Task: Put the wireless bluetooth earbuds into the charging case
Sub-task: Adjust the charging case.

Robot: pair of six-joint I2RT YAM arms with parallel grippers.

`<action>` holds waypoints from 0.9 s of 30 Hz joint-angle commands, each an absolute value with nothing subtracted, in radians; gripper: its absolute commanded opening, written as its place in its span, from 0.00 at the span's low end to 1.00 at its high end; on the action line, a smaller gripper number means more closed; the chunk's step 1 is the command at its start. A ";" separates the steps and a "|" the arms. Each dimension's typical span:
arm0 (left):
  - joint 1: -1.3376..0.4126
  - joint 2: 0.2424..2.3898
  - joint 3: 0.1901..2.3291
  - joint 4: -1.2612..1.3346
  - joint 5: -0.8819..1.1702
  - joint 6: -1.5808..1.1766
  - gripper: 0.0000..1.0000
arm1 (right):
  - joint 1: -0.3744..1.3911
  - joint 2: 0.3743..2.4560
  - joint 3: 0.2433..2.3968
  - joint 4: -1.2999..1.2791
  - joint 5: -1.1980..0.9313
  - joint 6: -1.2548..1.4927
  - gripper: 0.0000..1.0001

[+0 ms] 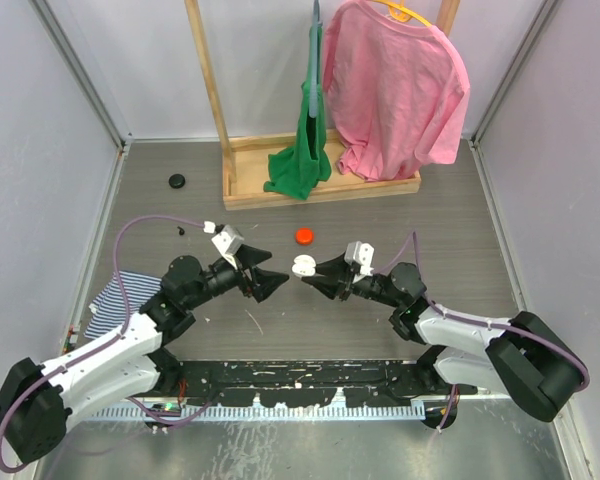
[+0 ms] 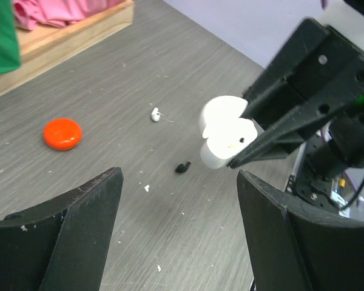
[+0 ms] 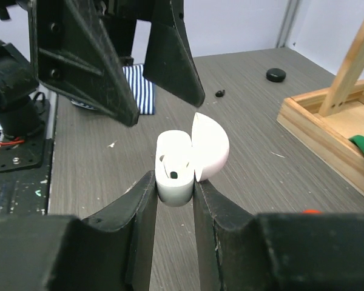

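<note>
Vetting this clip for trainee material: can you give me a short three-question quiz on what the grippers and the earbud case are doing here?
1. Fill in the blank: the left gripper is ___ (open or shut) and holds nothing.
2. Pick one. The charging case is:
A. lying loose, unheld
B. clamped in the right gripper
C. clamped in the left gripper
3. True or false: the charging case has its lid shut.

Key: 1 open; 2 B; 3 false, the lid is hinged open.
</note>
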State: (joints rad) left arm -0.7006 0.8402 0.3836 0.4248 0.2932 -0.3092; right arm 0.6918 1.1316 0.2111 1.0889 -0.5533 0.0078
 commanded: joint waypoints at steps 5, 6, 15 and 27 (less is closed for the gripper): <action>-0.695 0.849 0.314 0.692 0.507 -0.250 0.77 | 0.693 1.086 0.286 1.102 -0.683 0.077 0.15; -0.694 0.848 0.308 0.704 0.518 -0.242 0.77 | 0.692 1.085 0.289 1.102 -0.695 0.079 0.15; -0.696 0.842 0.247 0.852 0.595 -0.234 0.72 | 0.692 1.081 0.310 1.089 -0.779 0.075 0.16; -0.696 0.883 0.253 0.902 0.633 -0.261 0.55 | 0.692 1.166 0.326 1.218 -0.819 0.152 0.16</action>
State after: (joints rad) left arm -0.6991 0.8803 0.2390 0.8059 0.6075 -0.2577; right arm 0.6918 1.1469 0.2829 1.1042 -0.7933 0.1097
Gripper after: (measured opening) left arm 0.560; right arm 0.328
